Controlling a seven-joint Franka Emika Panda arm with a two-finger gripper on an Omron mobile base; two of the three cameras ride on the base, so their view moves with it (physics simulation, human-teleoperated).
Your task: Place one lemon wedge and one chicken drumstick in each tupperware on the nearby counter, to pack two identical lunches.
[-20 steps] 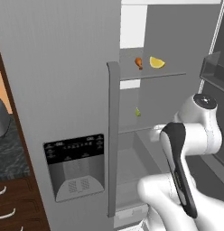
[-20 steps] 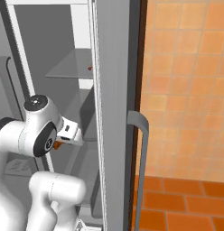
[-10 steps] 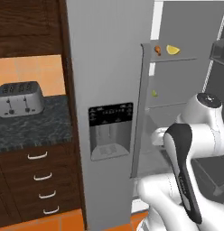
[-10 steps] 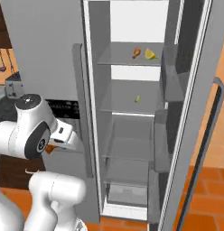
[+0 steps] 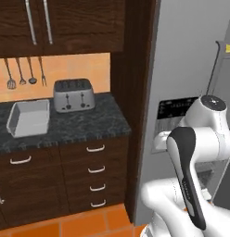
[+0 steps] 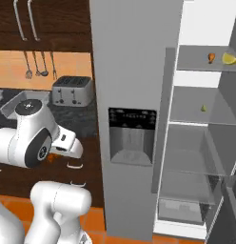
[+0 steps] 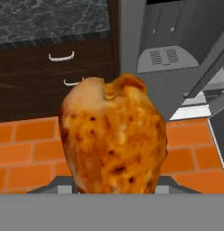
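A chicken drumstick (image 7: 113, 137) is held, seemingly clamped, in the pincer above the floor, the carrying step being in hand; it must next be brought to the tupperware (image 5: 28, 117) on the counter (image 5: 84, 124).

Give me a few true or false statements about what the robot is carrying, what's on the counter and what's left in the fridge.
1. The gripper holds a chicken drumstick. True.
2. A tupperware sits on the counter left of the toaster. True.
3. That tupperware already holds a drumstick. False: it looks empty.
4. The fridge is shut. False: its door is open, with a lemon wedge and another drumstick on a shelf.
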